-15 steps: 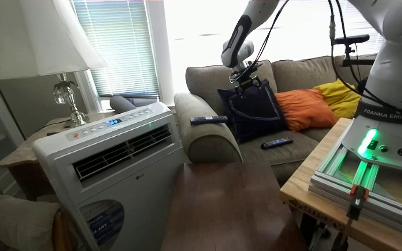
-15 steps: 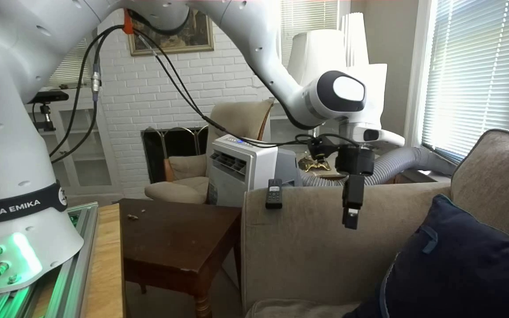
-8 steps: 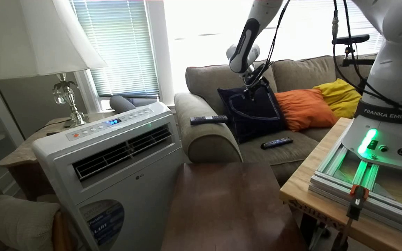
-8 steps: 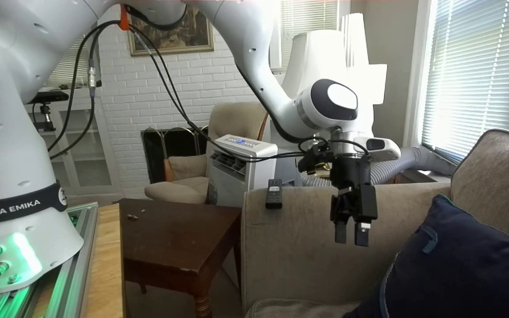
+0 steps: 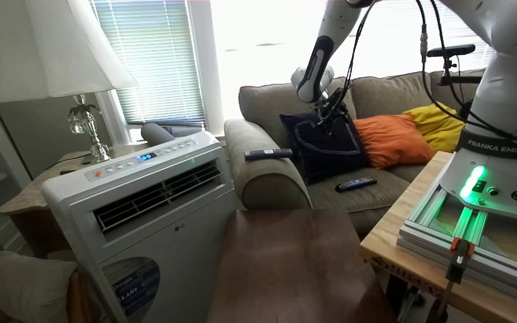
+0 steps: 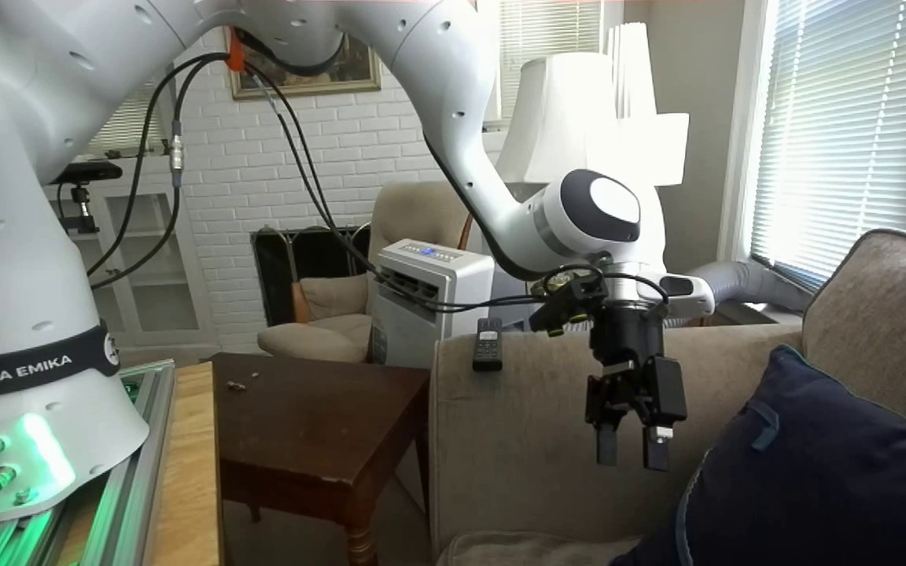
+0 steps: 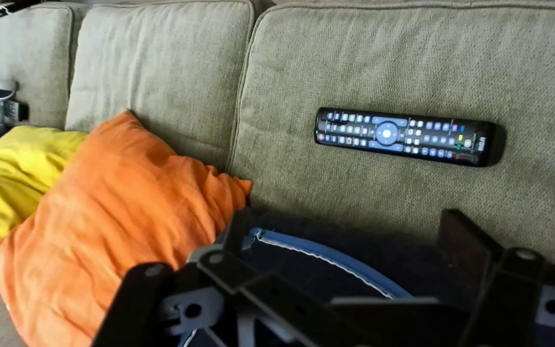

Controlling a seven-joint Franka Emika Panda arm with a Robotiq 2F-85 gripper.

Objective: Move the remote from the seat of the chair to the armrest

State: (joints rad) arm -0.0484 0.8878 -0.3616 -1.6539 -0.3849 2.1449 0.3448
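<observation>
The black remote (image 5: 356, 184) lies flat on the seat of the beige-grey couch-like chair (image 5: 377, 96). In the wrist view the remote (image 7: 403, 136) shows button side up, beyond the fingertips. It is out of view in an exterior view. The padded armrest (image 5: 276, 181) also shows in an exterior view (image 6: 539, 417). Another dark remote (image 5: 268, 154) lies on top of the armrest, also visible in an exterior view (image 6: 488, 346). My gripper (image 6: 631, 452) is open and empty, fingers pointing down. In the wrist view the gripper (image 7: 345, 226) is over the navy pillow, apart from the remote.
The navy pillow (image 5: 330, 152) leans in the couch corner beside the armrest; it also shows in an exterior view (image 6: 823, 472). Orange (image 5: 393, 139) and yellow (image 5: 435, 128) pillows lie farther along. A brown wooden table (image 5: 294, 260) and a white air-conditioner (image 5: 159, 224) stand by the armrest.
My gripper has turned about its wrist, so both fingers now show apart in an exterior view. It has moved lower, toward the seat. Both remotes have stayed where they were.
</observation>
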